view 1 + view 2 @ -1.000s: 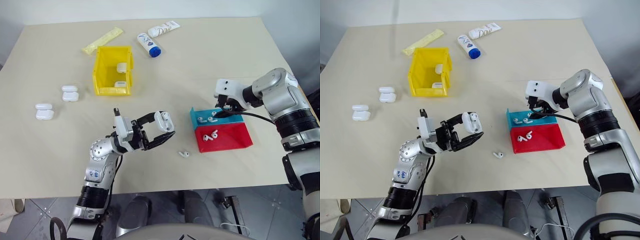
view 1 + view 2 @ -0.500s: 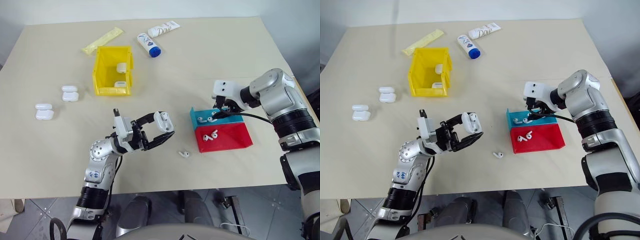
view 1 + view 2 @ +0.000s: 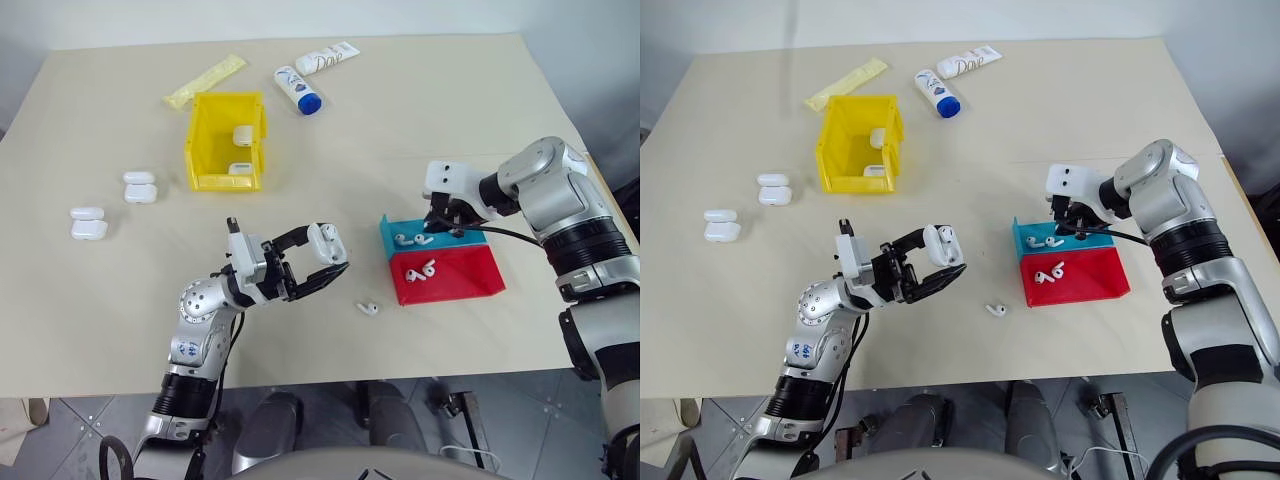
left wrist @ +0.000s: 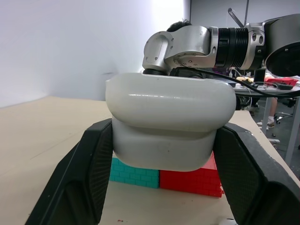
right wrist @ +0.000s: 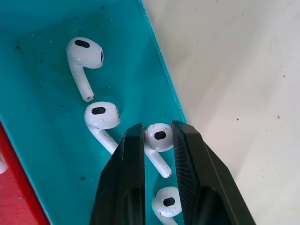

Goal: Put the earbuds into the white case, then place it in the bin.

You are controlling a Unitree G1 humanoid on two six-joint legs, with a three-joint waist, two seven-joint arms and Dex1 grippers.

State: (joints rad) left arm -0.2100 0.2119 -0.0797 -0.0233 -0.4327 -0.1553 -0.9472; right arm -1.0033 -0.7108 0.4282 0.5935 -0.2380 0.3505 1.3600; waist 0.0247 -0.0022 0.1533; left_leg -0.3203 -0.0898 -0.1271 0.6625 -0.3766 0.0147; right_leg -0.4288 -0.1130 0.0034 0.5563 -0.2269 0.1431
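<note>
We are pinching an earbud [image 5: 158, 137] in our right pincer [image 5: 157, 140] inside the blue tray [image 5: 42, 154], our left pincer [image 4: 164, 154] clamping the white case [image 4: 169, 124] ready to receive it.

My arms are silver-grey metal with rounded joint housings and black bands between the segments. My left hand [image 3: 322, 257] has two black fingers with finely textured inner pads on a white mount. My right hand [image 5: 157, 140] matches; a black cable loops beside its wrist. Small blue markings, possibly stickers, dot my left forearm.

The beige table [image 3: 400, 120] carries the bin [image 3: 226, 141], two trays [image 3: 440, 262], cases [image 3: 88, 222], tubes [image 3: 298, 89].
</note>
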